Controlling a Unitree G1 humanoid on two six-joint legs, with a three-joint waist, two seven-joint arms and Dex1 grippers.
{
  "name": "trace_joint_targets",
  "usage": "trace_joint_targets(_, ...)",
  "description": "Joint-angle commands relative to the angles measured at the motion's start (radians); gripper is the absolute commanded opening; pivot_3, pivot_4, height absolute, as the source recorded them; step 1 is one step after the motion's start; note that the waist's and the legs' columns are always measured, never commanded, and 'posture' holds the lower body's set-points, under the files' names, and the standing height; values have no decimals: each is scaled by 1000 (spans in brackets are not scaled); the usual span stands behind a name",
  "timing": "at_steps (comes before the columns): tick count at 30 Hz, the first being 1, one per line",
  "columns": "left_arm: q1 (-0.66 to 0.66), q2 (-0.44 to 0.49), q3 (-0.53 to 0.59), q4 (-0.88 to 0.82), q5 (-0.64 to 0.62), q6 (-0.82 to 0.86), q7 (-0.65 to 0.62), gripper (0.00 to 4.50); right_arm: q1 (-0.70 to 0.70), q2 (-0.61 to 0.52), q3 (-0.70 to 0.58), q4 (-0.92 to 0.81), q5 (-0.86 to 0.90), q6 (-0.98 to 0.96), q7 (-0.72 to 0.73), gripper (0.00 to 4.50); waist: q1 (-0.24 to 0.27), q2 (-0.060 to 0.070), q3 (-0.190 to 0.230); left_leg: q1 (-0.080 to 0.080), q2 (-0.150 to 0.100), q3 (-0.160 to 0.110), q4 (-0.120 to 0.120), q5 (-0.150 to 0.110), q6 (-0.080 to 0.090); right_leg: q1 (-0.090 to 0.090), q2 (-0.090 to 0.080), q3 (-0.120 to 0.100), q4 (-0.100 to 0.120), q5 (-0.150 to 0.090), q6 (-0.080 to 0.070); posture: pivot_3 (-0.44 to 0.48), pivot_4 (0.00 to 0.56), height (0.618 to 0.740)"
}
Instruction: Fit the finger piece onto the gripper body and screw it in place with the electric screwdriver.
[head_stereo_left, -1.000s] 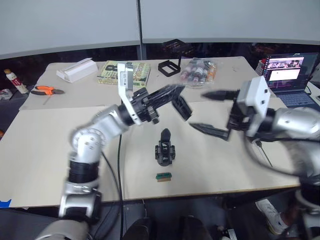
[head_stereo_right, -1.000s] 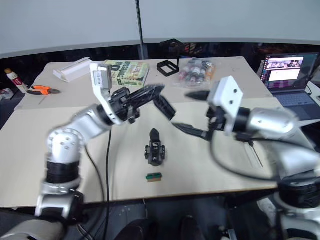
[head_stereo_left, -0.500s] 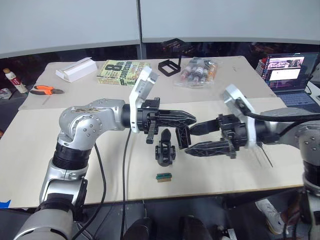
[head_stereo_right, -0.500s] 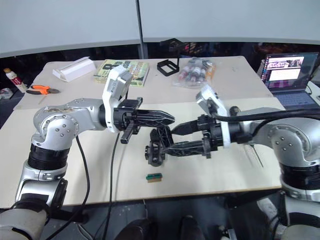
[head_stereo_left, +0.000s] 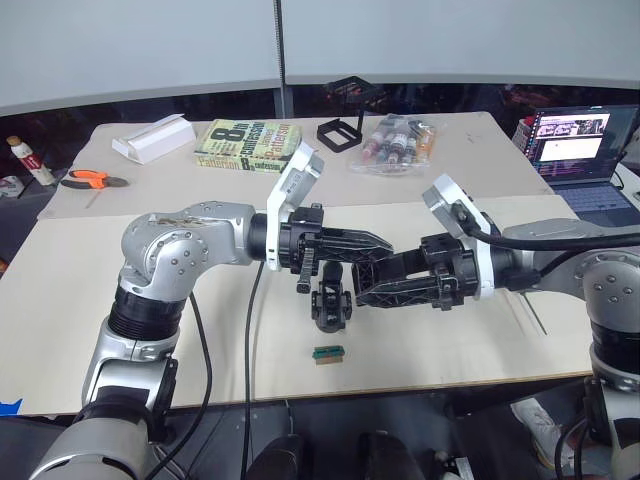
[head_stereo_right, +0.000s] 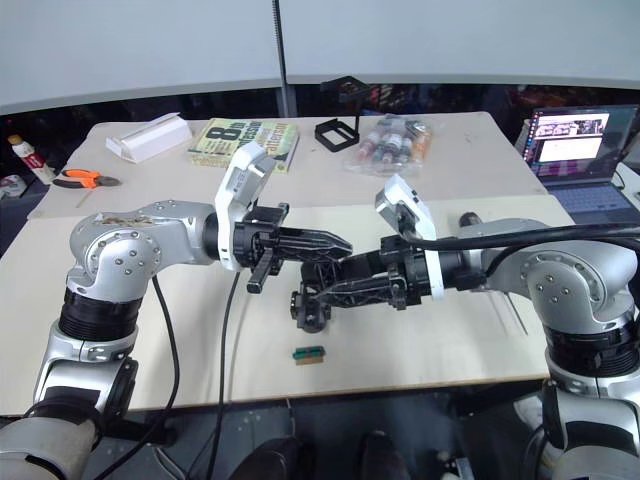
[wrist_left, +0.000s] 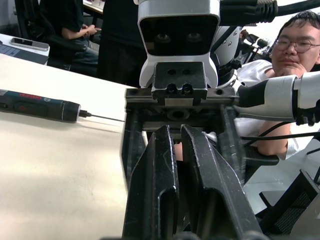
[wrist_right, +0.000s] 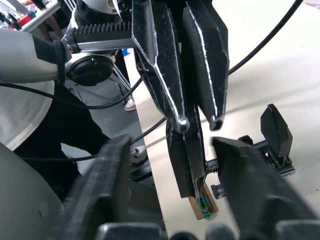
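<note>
My left gripper (head_stereo_left: 385, 240) points right above the table's middle, shut on the finger piece (wrist_right: 186, 160), a black wedge hanging below its tips. From the right, my right gripper (head_stereo_left: 372, 282) reaches in, open, one finger on each side of the piece and of the left fingers (wrist_right: 155, 75). On the table just beneath them stands the gripper body (head_stereo_left: 330, 302), with its one pointed finger up. The electric screwdriver (wrist_left: 35, 105) lies flat on the table behind my right arm.
A small green block (head_stereo_left: 327, 353) lies near the front edge below the gripper body. At the back are a white box (head_stereo_left: 152, 138), a book (head_stereo_left: 248, 135), a black frame (head_stereo_left: 340, 132), bagged bottles (head_stereo_left: 395, 140) and orange pliers (head_stereo_left: 88, 181). Laptop (head_stereo_left: 580, 150) far right. A seated person (wrist_left: 282, 47) watches.
Both arms swung down and inward. Over the last half second my right gripper slid left until its open fingers straddle the finger piece; the left gripper barely moved.
</note>
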Motion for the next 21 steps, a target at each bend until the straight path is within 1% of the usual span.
trace_joint_targets(1,-4,-4,20,-33,-5,-2,3,0,-12,6,-5,-23,-2,-31,2,1182,0,0,0,0,0,0,0,0,0,0,0,0,0,0,0,0,150,740)
trace_joint_targets(3,-3,-6,24,-32,-5,-2,5,0,-8,5,-4,-25,-6,-33,7,521,0,0,0,0,0,0,0,0,0,0,0,0,0,0,0,0,150,740)
trace_joint_targets(4,-3,-5,25,-33,-4,-4,3,0,-6,6,-5,-24,-7,-35,8,390,0,0,0,0,0,0,0,0,0,-1,0,0,0,0,0,0,150,740)
trace_joint_targets(7,-4,7,25,-37,-21,3,-36,0,3,3,-5,-23,-17,-56,22,390,0,0,0,0,0,0,0,0,0,0,0,0,0,0,0,0,150,740)
trace_joint_targets(10,-10,3,38,-19,9,-24,-11,0,26,-4,-10,-31,-32,-105,55,390,0,0,0,0,0,0,0,0,0,0,0,0,0,0,0,0,150,740)
trace_joint_targets(12,-12,22,33,-25,15,-28,-37,877,61,-16,-14,-49,-52,-156,92,390,0,0,0,0,0,0,0,0,0,0,0,0,0,0,0,0,150,740)
trace_joint_targets(13,-5,33,39,-30,14,-40,-61,1165,93,-9,-26,-63,-71,-218,120,390,0,0,0,0,0,0,0,0,0,0,0,0,0,0,0,0,150,740)
trace_joint_targets(14,1,41,44,-34,15,-49,-79,1550,116,-4,-34,-71,-84,-264,142,390,0,0,0,0,0,0,0,0,0,0,0,0,0,0,0,0,150,740)
trace_joint_targets(15,19,56,56,-27,35,-84,-95,2106,148,-4,-45,-81,-99,-314,168,390,0,0,0,0,0,0,0,0,0,0,0,0,0,0,0,0,150,740)
trace_joint_targets(16,41,74,66,-17,67,-135,-114,2523,174,-7,-50,-87,-112,-349,185,390,0,0,0,0,0,0,0,0,0,0,0,0,0,0,0,0,150,740)
trace_joint_targets(18,84,113,72,1,139,-237,-155,3516,212,-16,-53,-90,-136,-393,201,390,-5,0,0,0,0,0,0,0,0,0,0,0,1,0,0,0,150,740)
trace_joint_targets(20,147,137,94,34,236,-404,-183,4439,260,-20,-54,-95,-168,-454,227,390,-4,0,0,0,0,1,0,0,-1,-1,1,0,1,0,0,0,150,740)
trace_joint_targets(21,176,143,115,57,258,-459,-194,4500,280,-19,-53,-93,-190,-492,241,390,-3,0,0,1,0,1,0,0,-1,0,0,0,1,0,0,0,150,740)
